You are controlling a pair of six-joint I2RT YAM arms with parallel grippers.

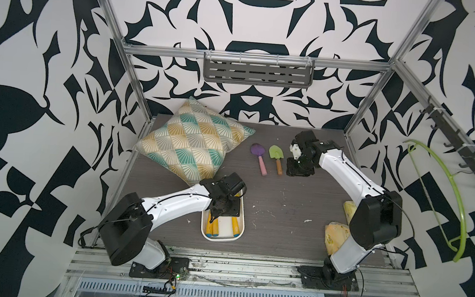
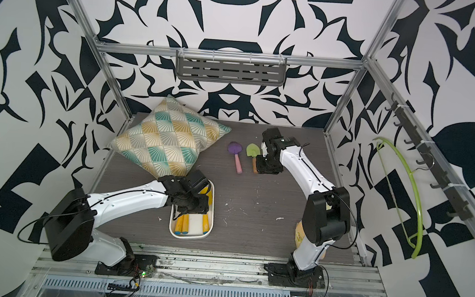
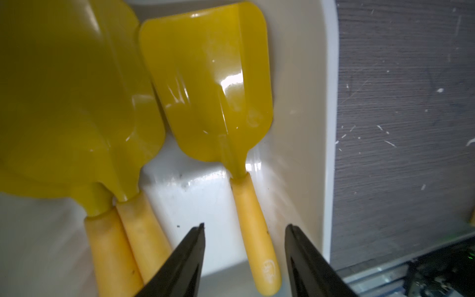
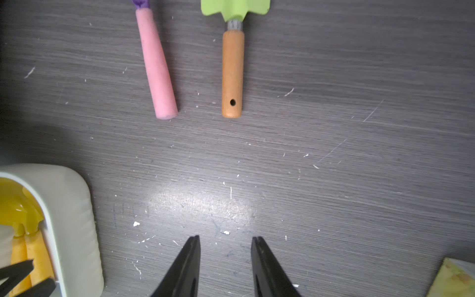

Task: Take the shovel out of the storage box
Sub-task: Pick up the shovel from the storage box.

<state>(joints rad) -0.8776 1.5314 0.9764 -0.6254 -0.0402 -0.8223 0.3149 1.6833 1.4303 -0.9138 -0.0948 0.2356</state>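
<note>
In both top views the left gripper point(image 1: 214, 211) covers seemingly most of the yellow shovels' point(image 1: 215, 226) blades.

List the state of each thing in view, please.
shallow white plastic storage box: open-topped, holding the yellow shovels.
three yellow plastic shovels: lying inside the box.
purple shovel with pink handle: lying on the table, outside.
green shovel with wooden handle: lying on the table, outside.
left gripper: fingers open, gripping nothing.
right gripper: fingers open, empty.
</note>
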